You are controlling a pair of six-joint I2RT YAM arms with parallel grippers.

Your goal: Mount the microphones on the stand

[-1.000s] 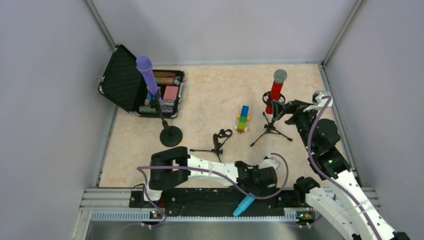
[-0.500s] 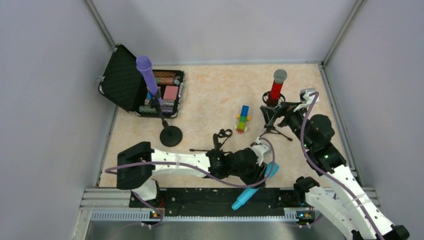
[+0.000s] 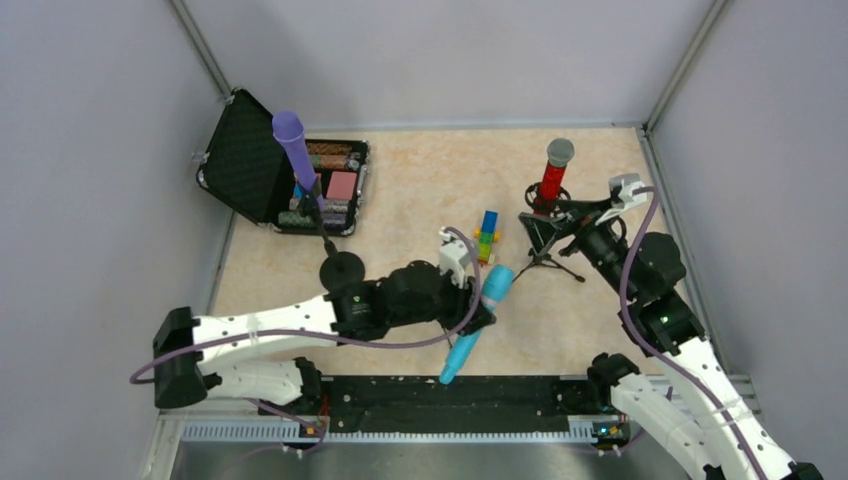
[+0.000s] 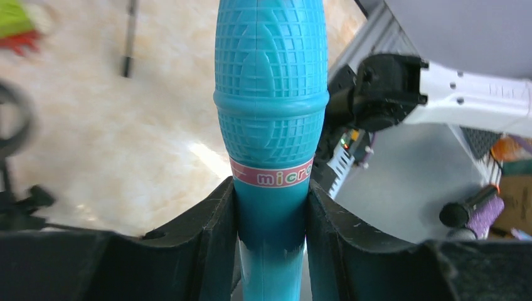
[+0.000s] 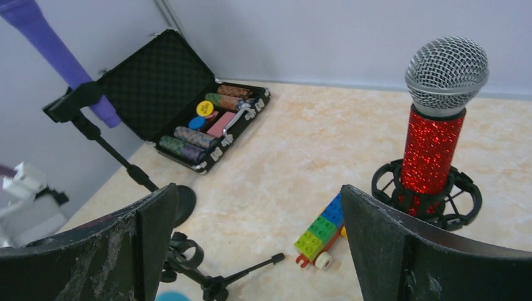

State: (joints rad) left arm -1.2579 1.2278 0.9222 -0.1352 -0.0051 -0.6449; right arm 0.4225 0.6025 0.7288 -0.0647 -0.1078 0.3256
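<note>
Top external, done: purple microphone (image 3: 295, 150), red microphone (image 3: 549, 182) in stands (image 3: 342, 271).
Left gripper (image 4: 271, 213): clamped on cyan microphone (image 3: 495, 285), over table's middle.
Right gripper (image 5: 254, 200): wide, empty.
Remaining: cyan microphone into free tripod (image 5: 248, 266).

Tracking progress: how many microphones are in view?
3: purple microphone on left stand, red microphone in right cradle, cyan microphone in left tool; possibly a fourth off-table.

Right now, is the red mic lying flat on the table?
No, the red microphone stands upright in the black ring mount.
</note>
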